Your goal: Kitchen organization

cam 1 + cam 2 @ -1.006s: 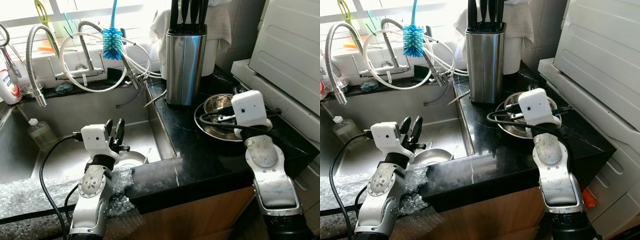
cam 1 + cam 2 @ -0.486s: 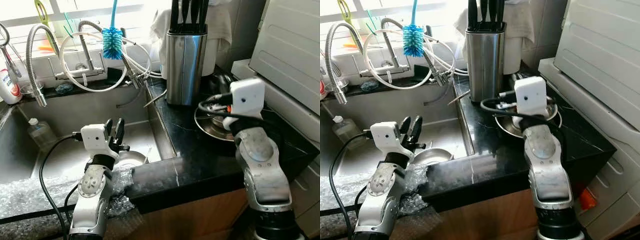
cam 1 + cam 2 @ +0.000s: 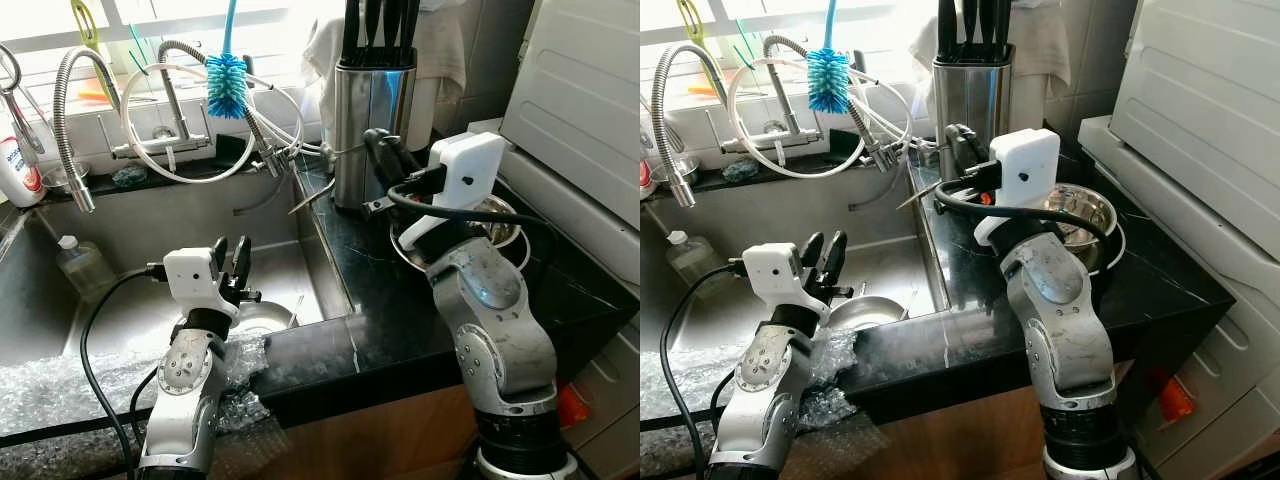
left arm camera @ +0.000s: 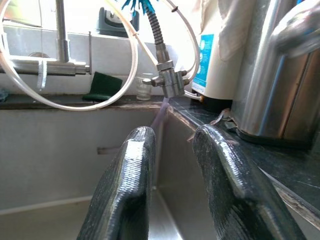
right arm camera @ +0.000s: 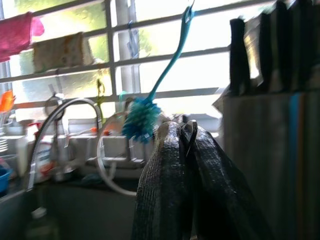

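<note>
No writing can be read on the white bottle with its red label at the sink's far left corner. The right gripper is raised above the black counter near its sink-side edge, fingers pressed together on a metal utensil, beside the steel knife block. The shiny steel bowl sits on the counter behind that arm. The left gripper hovers over the sink, fingers slightly apart, above a small metal dish.

Steel bowl half hidden by right arm
</note>
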`<state>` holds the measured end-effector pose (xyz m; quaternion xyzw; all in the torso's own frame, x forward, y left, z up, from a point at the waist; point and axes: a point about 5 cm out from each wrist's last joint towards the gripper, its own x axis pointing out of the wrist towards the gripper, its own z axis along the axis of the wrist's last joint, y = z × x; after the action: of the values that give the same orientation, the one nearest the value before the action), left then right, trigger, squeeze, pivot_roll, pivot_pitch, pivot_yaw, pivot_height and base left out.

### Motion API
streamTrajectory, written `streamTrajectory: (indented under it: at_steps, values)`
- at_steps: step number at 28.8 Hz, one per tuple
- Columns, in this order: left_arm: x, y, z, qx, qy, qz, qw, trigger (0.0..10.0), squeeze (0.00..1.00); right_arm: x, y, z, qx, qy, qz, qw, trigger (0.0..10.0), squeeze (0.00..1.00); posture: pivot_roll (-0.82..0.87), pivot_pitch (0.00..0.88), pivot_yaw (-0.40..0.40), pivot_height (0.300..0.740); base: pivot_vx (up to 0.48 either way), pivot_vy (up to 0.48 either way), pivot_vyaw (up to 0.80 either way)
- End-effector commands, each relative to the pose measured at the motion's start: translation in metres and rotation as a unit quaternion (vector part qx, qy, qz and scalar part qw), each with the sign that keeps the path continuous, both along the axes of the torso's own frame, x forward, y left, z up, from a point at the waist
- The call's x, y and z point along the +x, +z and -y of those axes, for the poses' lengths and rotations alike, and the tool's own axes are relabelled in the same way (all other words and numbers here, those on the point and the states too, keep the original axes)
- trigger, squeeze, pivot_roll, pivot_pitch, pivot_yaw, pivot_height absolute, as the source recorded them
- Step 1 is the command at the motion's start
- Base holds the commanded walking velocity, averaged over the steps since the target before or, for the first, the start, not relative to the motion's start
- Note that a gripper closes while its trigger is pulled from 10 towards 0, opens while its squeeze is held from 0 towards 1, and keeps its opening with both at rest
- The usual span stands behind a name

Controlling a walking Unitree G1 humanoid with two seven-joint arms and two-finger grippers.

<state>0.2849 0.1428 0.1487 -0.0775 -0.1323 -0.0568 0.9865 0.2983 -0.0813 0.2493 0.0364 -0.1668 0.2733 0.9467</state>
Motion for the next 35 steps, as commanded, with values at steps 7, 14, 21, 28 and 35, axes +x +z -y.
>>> streamTrajectory:
  at_steps: [7, 14, 21, 28, 35]
  values:
    - [-0.003, 0.001, 0.002, 0.022, -0.014, 0.000, 1.000, 10.0, 0.00, 0.005, -0.030, -0.011, 0.042, 0.065, -0.083, 0.994, 10.0, 0.00, -0.06, 0.000, 0.029, 0.740, 0.000, 0.000, 0.00]
    - [-0.002, 0.006, 0.004, 0.045, -0.019, 0.011, 0.999, 10.0, 0.00, 0.011, -0.040, -0.006, 0.058, 0.071, -0.113, 0.989, 10.0, 0.00, -0.05, 0.000, 0.027, 0.740, 0.000, 0.000, 0.00]
    - [-0.004, 0.010, 0.006, 0.076, -0.022, 0.023, 0.997, 10.0, 0.00, 0.019, -0.052, 0.001, 0.115, 0.080, -0.156, 0.978, 10.0, 0.00, -0.04, 0.000, 0.022, 0.740, 0.000, 0.000, 0.00]
    - [-0.004, 0.016, 0.014, 0.112, -0.042, 0.039, 0.992, 10.0, 0.00, 0.023, -0.050, -0.005, 0.114, 0.146, -0.160, 0.970, 10.0, 0.00, -0.03, 0.000, 0.018, 0.740, 0.000, 0.000, 0.00]
    - [-0.004, 0.018, 0.018, 0.122, -0.049, 0.045, 0.990, 10.0, 0.00, 0.022, -0.043, -0.016, 0.104, 0.200, -0.144, 0.964, 10.0, 0.00, -0.03, 0.000, 0.017, 0.740, 0.000, 0.000, 0.00]
